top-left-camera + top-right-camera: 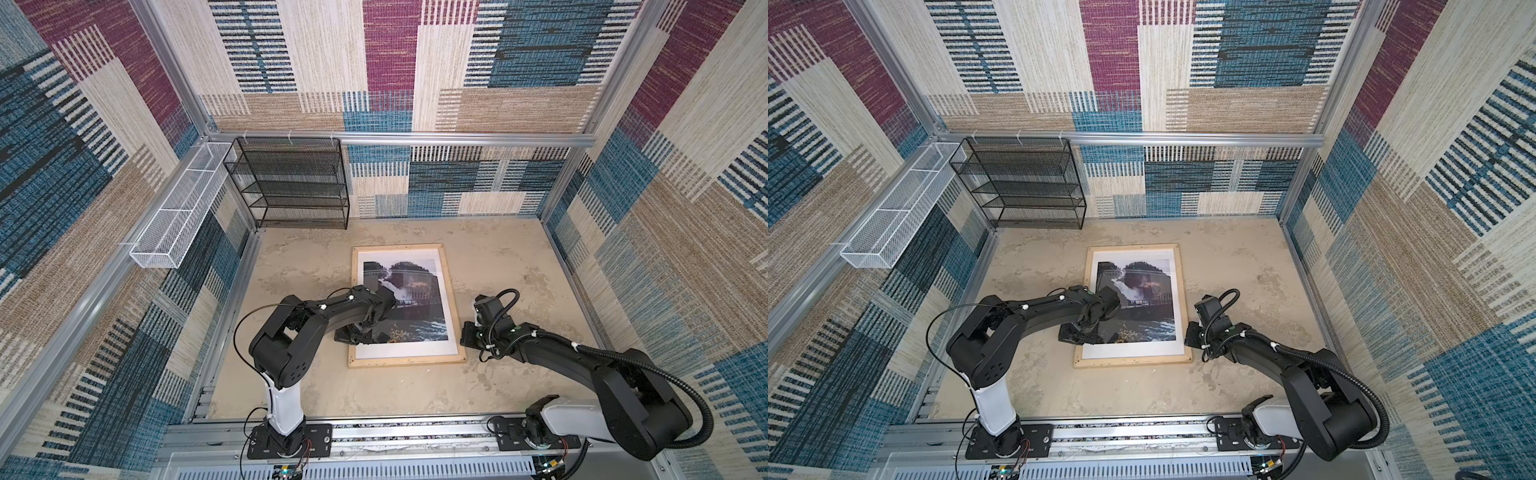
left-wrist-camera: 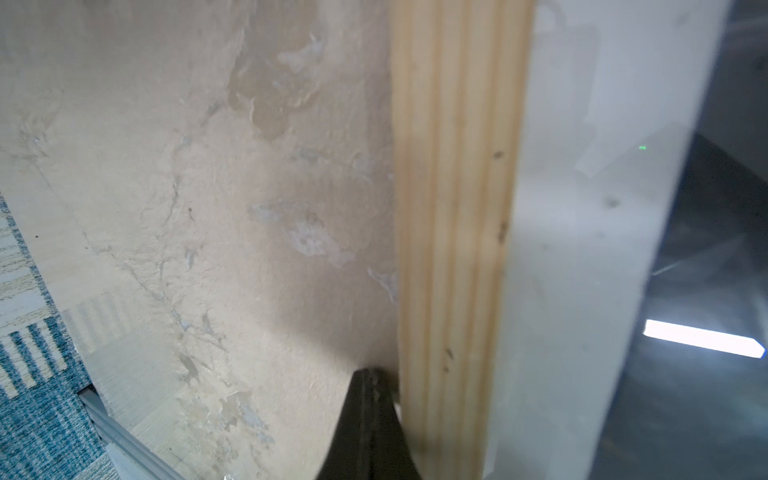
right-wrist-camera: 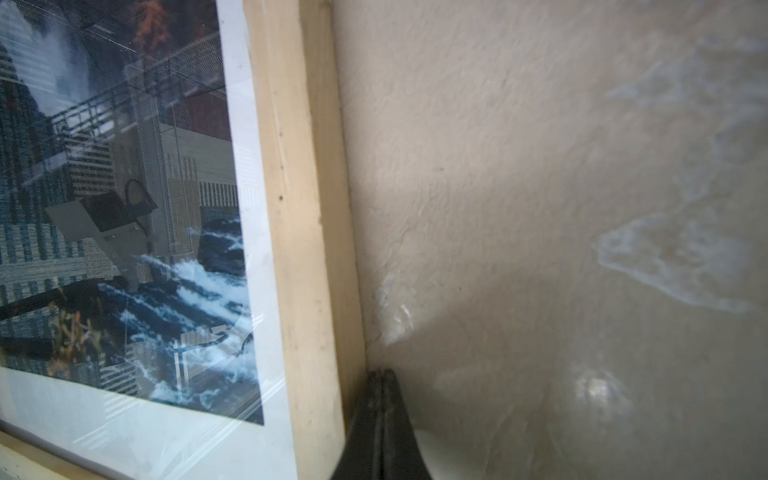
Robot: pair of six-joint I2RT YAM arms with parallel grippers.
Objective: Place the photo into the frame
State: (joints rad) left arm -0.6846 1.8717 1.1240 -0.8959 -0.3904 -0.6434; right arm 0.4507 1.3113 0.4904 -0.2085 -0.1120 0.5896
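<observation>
Two sets of fingers, each pressed fully together and holding nothing, sit low on the mottled beige surface (image 1: 519, 270), one on either side of the pale wooden frame (image 1: 409, 360). The left fingers (image 2: 368, 399) point along the outer edge of one long rail, with their tips just beside the wood (I cannot tell whether they touch it). Beyond that rail from them lies the white margin (image 2: 582, 249) inside the frame. The right fingers (image 3: 382, 399) are down at the surface just outside the opposite long rail, tips close against its outer face.

The waterfall photo (image 1: 415, 299) lies flat inside the frame, between the two sets of fingers. The white margin runs all round it, and reflections of the room glint across it. In both top views, both sets of fingers are near the frame's corners closest to the arm bases.
</observation>
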